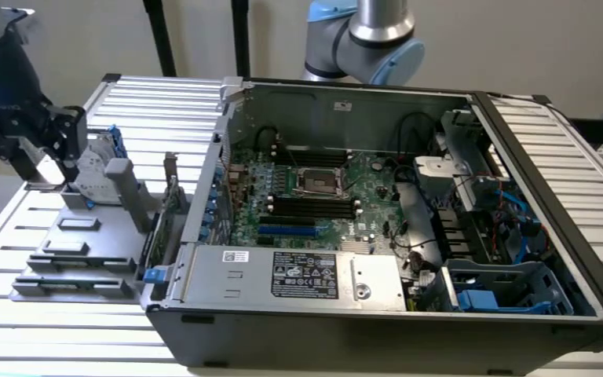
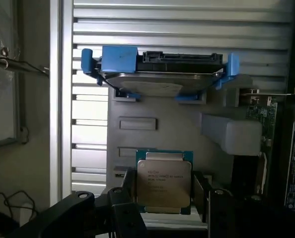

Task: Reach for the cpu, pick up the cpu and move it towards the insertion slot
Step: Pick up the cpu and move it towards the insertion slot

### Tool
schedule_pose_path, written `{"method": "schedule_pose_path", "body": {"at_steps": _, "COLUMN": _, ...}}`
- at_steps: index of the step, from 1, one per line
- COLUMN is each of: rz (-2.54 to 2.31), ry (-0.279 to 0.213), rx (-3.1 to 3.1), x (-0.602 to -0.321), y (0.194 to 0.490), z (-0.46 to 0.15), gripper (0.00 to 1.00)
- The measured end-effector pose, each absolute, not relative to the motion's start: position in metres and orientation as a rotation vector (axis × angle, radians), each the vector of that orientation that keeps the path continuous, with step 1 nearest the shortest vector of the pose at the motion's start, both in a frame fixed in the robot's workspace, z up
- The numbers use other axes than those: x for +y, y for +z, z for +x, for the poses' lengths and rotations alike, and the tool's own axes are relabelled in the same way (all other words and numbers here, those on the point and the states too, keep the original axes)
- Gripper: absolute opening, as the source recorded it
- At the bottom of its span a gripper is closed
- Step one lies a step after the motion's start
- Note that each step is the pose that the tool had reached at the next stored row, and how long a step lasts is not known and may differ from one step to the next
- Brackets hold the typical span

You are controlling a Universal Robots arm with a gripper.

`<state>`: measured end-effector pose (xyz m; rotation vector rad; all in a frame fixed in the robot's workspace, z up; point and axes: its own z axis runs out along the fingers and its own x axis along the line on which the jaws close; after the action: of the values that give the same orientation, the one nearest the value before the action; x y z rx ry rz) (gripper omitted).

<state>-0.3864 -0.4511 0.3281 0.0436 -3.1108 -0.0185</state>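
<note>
Exterior view high and well back, angled down over the open case (image 1: 385,338) on the bench (image 1: 60,349); wrist view close behind the gripper (image 2: 165,210), facing the grey holder (image 2: 177,129) and hard drive (image 2: 160,82), both shared at the exterior view's left.

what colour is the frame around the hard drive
Blue. The frame around the hard drive is bright blue, clearest in the wrist view.

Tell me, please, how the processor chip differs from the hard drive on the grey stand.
The hard drive is clearly wider; the processor chip is a small square. The hard drive sits in a blue frame, while the processor chip has a thin green rim. The processor chip shows its printed lid face-on to the wrist camera, whereas the hard drive is tilted. Both have silver metal faces.
</note>
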Motion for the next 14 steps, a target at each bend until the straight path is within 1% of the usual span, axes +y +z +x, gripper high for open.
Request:
{"method": "schedule_pose_path", "body": {"at_steps": 7, "rz": 0.044, "ry": -0.025, "rx": -3.107, "x": -0.454, "y": 0.359, "z": -0.355, "gripper": 0.55}}
{"method": "schedule_pose_path", "body": {"at_steps": 14, "rz": 0.044, "ry": -0.043, "rx": -3.105, "x": -0.454, "y": 0.381, "z": -0.323, "gripper": 0.55}}
